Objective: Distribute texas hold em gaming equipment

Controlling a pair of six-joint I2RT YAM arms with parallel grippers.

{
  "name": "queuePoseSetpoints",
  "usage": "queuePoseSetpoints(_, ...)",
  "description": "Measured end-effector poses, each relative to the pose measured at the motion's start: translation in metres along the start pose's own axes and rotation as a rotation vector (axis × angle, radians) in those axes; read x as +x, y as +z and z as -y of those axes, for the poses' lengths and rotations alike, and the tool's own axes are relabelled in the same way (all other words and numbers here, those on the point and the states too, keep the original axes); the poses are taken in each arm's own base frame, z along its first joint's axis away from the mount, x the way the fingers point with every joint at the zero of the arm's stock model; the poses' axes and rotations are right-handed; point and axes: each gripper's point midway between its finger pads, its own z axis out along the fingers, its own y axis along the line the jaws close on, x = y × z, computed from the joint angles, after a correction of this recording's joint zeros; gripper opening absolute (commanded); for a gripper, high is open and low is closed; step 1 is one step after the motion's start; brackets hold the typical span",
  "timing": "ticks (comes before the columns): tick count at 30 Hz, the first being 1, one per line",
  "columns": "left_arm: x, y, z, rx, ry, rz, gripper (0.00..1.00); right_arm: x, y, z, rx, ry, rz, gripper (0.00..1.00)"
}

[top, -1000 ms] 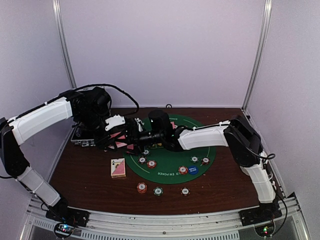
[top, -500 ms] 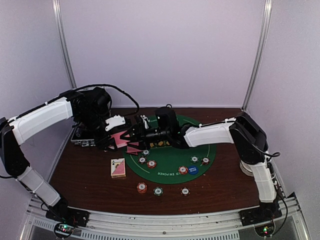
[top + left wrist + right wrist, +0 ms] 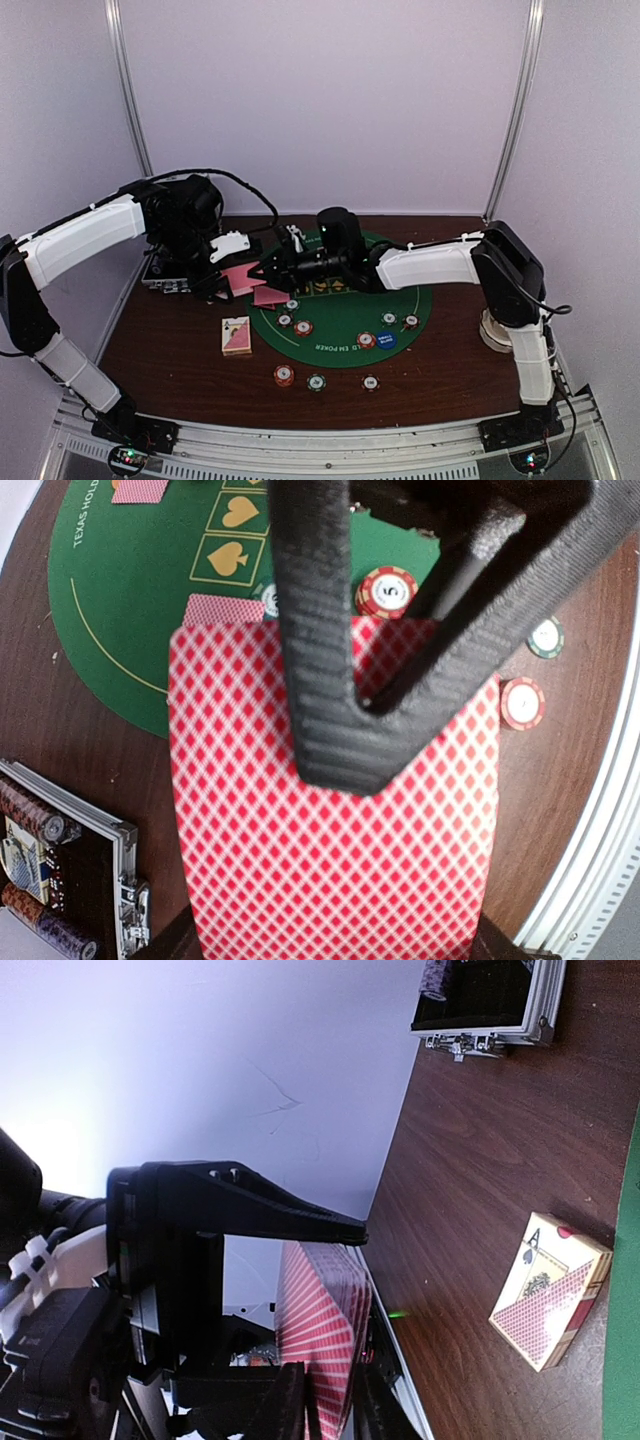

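1. Left gripper (image 3: 218, 280): jaws clamped on a stack of pink-red diamond-backed playing cards (image 3: 330, 870). The stack is held above the tabletop's far-left part, between the silver-edged black case (image 3: 165, 280) and the round green felt mat (image 3: 345, 315).
2. Right gripper (image 3: 268, 268): jaws narrow, one finger flat on the top card's back; cannot tell whether a card is pinched.
3. Two pink-red-backed cards (image 3: 270, 296): flat at the mat's left rim.
4. Printed cardboard card box (image 3: 236, 335): on wood, just left of the mat.
5. Small round striped poker chips (image 3: 303, 327): several on the mat's near half beside a blue marker disc (image 3: 386, 340); three near the tabletop's near edge.
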Motion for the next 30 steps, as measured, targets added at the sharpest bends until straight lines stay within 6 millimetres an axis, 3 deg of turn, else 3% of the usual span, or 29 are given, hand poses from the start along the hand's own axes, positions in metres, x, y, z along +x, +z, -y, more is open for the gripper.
queuePoseSetpoints(6, 0.002, 0.0, 0.0, -0.004, -0.001, -0.011, 0.0, 0.0, -0.004, -0.006, -0.014, 0.011, 0.0, 0.01)
queuePoseSetpoints(11, 0.003, 0.0, -0.001, -0.009, 0.0, -0.014, 0.0, -0.001, -0.012, -0.005, -0.008, 0.021, 0.008, 0.0)
queuePoseSetpoints(15, 0.004, 0.0, -0.002, -0.015, 0.001, -0.02, 0.0, -0.005, -0.033, 0.002, 0.013, 0.041, 0.028, 0.0)
queuePoseSetpoints(22, 0.005, 0.0, -0.004, -0.023, 0.006, -0.027, 0.0, -0.012, -0.107, 0.029, 0.104, 0.081, 0.112, 0.0)
queuePoseSetpoints(27, 0.005, 0.0, -0.004, -0.023, 0.008, -0.027, 0.0, -0.005, -0.169, 0.066, 0.248, 0.11, 0.17, 0.0)
queuePoseSetpoints(30, 0.005, 0.0, -0.003, -0.022, 0.008, -0.027, 0.0, 0.004, -0.195, 0.087, 0.346, 0.122, 0.182, 0.0)
